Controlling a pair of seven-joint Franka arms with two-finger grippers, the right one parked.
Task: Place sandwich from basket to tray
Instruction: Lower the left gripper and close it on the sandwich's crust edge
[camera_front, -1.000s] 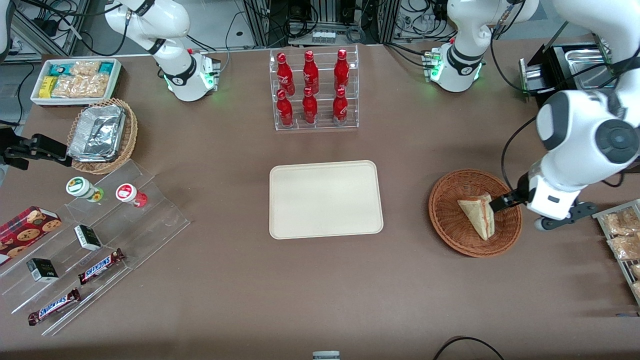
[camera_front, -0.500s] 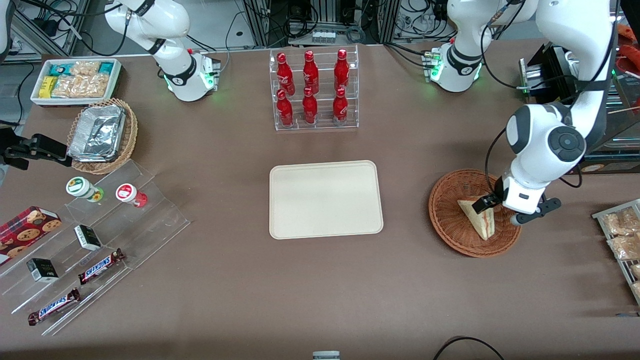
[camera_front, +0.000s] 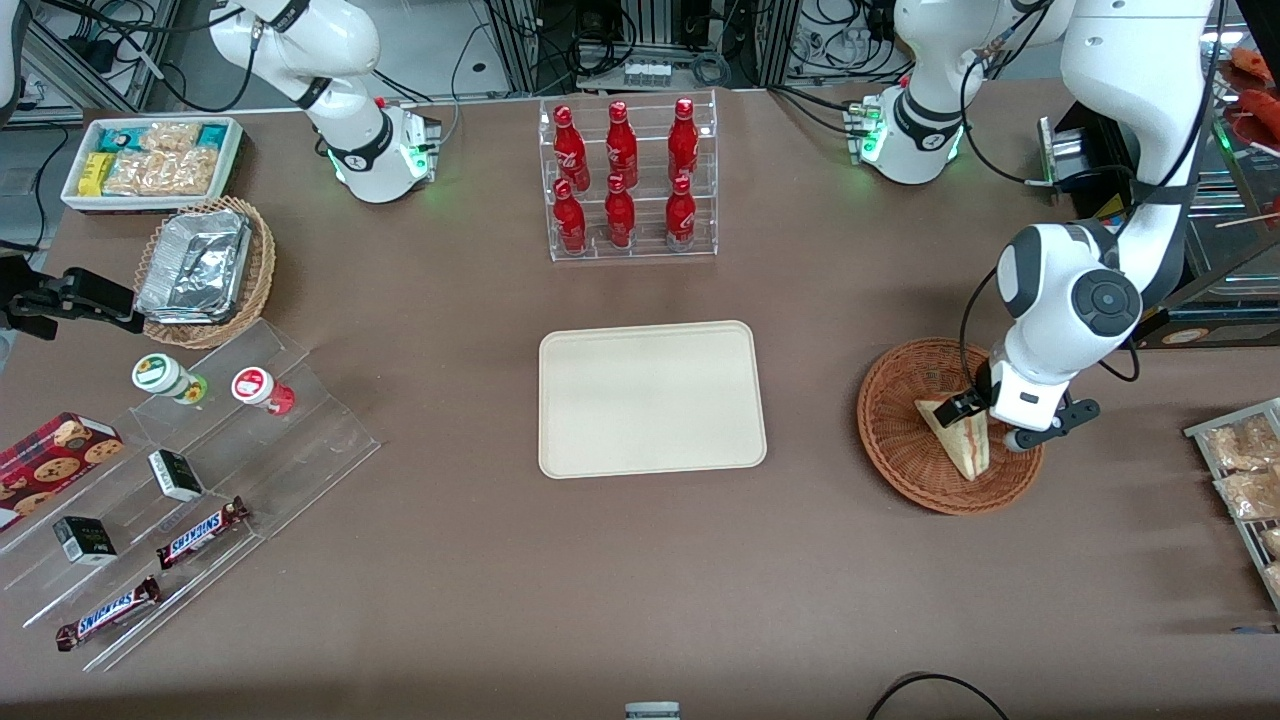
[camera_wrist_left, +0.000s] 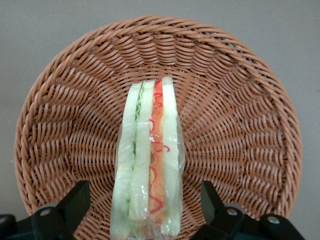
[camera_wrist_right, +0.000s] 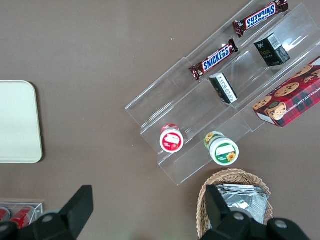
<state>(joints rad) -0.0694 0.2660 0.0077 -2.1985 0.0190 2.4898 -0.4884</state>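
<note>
Sandwich (camera_wrist_left: 149, 162) standing on edge in the basket (camera_wrist_left: 240, 120), tool (camera_wrist_left: 144, 202) low over it, fingers (camera_wrist_left: 75, 202) spread wide either side, gripping nothing, tray (camera_front: 650, 398) bare, toward the counter's middle

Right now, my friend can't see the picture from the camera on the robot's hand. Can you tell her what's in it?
A wrapped sandwich with red and green filling lies in a round brown wicker basket on a brown table. The robot's gripper hangs just above it, open, with one black finger on each side of the sandwich.
</note>
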